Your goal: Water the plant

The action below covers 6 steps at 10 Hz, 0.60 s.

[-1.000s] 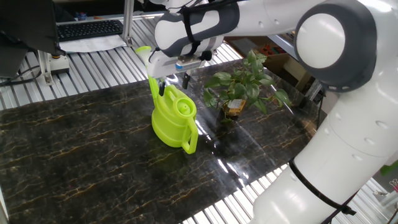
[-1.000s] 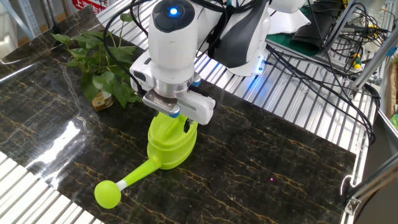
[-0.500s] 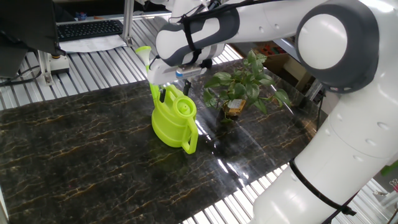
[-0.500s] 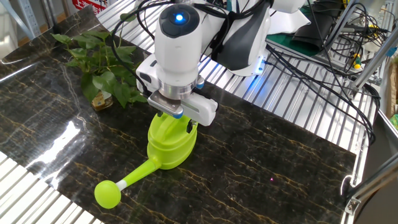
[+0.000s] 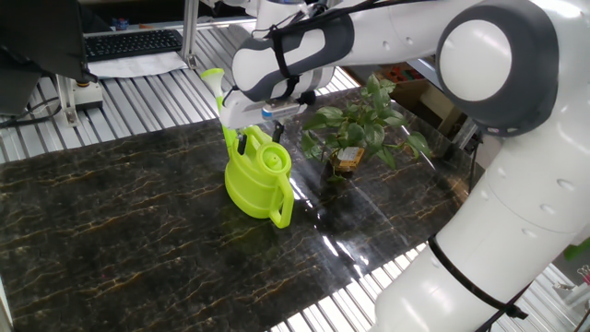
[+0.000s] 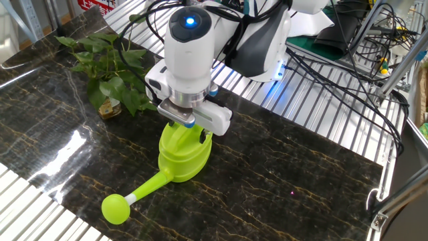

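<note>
Leftmost in the one fixed view stood the lime-green watering can [image 5: 256, 178] on the dark marble table [image 5: 111, 212], with the gripper [image 5: 259, 130] lowered straight onto its top. Just to its right sat the plant [image 5: 355, 129] in its small brown pot, close beside the can but apart from it. From the other fixed view the can's long spout [image 6: 137, 195] pointed away from the plant [image 6: 107, 73], toward the table's near edge. The fingers were down at the can's handle, but they still stood wide apart and had not closed on it. To do this step well, the grip should probably be firm and centred on the handle, since the can must be lifted and swung round before tipping. The arm reached in from the right, wrist pointing straight down.
</note>
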### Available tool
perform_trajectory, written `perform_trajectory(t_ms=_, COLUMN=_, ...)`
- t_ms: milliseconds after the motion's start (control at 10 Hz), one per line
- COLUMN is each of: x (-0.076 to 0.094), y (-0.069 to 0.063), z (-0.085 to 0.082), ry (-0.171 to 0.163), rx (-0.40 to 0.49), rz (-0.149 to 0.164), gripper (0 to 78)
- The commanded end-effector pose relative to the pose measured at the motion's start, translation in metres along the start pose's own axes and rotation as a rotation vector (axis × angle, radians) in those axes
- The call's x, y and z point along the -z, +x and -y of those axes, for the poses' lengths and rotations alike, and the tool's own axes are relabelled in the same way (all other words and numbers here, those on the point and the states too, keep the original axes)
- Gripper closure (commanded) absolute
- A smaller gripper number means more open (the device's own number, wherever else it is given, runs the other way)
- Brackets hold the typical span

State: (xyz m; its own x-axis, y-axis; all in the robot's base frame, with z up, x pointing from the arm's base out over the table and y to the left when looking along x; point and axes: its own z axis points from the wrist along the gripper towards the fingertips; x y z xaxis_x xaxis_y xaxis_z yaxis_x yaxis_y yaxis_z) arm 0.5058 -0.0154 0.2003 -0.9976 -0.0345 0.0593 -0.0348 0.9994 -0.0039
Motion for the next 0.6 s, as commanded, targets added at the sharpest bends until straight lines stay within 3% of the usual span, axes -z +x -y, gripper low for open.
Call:
perform_trajectory(t_ms=100, x=0.0014, y=0.0069, z=0.0051, ry=-0.004, rx=0.006, rz=-0.004, gripper=0.1)
perform_trajectory(t_ms=300, x=0.0101, y=0.0101, z=0.0043, ry=-0.006, rx=0.008, rz=-0.026, gripper=0.1)
perform_trajectory(t_ms=600, x=0.0072, y=0.0107, z=0.0043, ry=-0.008, rx=0.006, rz=-0.025, gripper=0.1)
